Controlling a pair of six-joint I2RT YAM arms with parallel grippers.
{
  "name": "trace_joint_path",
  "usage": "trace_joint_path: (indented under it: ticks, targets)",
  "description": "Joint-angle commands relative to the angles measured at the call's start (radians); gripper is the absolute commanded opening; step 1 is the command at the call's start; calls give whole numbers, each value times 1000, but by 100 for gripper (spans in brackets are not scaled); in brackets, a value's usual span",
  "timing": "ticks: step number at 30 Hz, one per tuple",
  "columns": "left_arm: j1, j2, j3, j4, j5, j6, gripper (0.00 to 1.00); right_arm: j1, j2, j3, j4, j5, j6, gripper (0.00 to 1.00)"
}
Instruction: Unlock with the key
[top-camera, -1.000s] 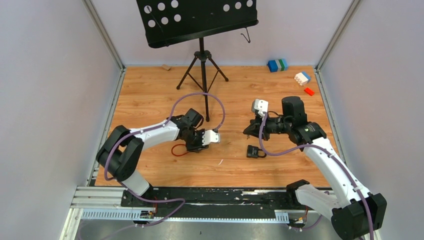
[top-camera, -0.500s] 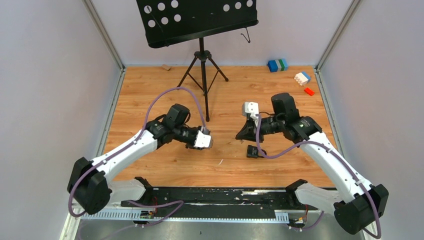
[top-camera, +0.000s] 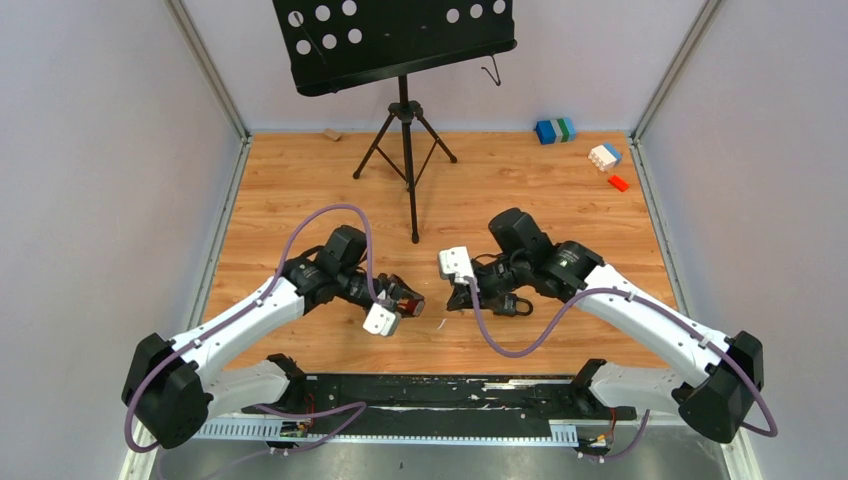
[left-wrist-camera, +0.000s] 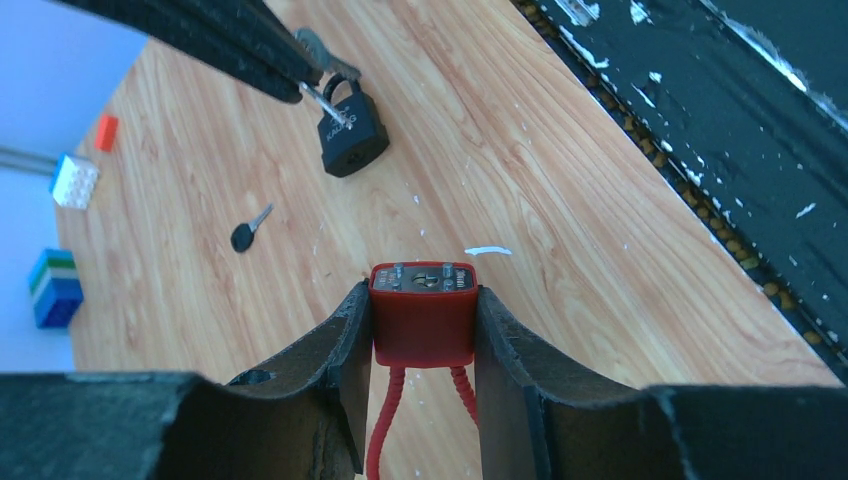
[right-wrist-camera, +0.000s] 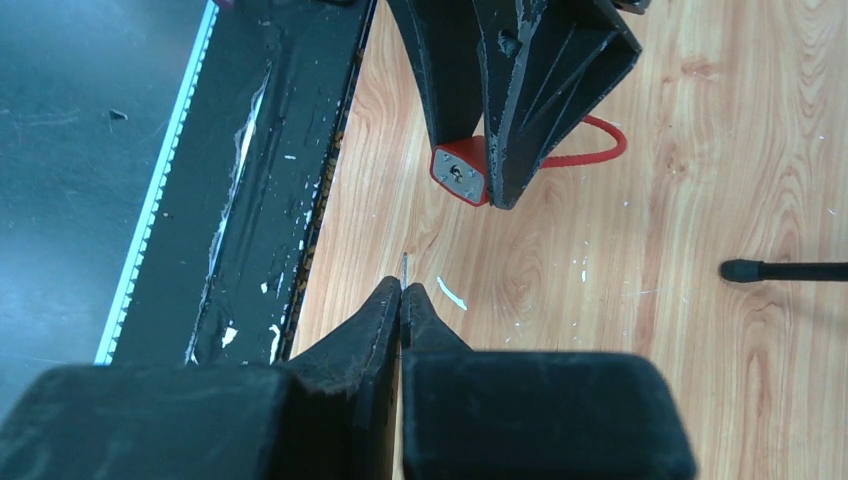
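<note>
Top view: L gripper (top-camera: 404, 304) clamped on red padlock (top-camera: 403, 296), nr front edge of table (top-camera: 300, 180). R gripper (top-camera: 458, 298) just beside, tips facing L gripper. Black padlock (top-camera: 510, 303) flat on wood under R wrist.
L wrist: red padlock squeezed btwn both fingers (left-wrist-camera: 345, 330), cable trailing back. Loose key (left-wrist-camera: 248, 230) on wood beyond.
R wrist: fingers pinched tight on key (right-wrist-camera: 405, 268), blade tip poking out twd red padlock's keyhole face, not touching.

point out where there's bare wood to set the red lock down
Bare wood lies between the left wall and the tripod, and between tripod and blocks. Crowded at near centre: red lock, black padlock, loose key.
</note>
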Motion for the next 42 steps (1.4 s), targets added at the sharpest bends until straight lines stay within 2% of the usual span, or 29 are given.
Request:
trace_joint_path:
  ticks: [1, 11, 20, 25, 36, 42]
  targets:
    - [-2, -25, -32, -23, 59, 241, 0, 57, 32, 28, 44, 86, -60, 0]
    - [-2, -25, -71, -3, 69, 240, 0, 153, 64, 10, 93, 200, -92, 0]
    - [-1, 1, -56, 49, 137, 85, 0, 202, 44, -7, 134, 283, -129, 0]
    - [-1, 41, -22, 47, 186, 3, 0, 254, 14, -36, 164, 399, -180, 0]
    - [-1, 104, 22, 115, 195, -223, 0, 400, -51, -118, 244, 615, -261, 0]
    - [-1, 125, 38, 115, 190, -248, 0, 461, -42, -153, 286, 726, -301, 0]
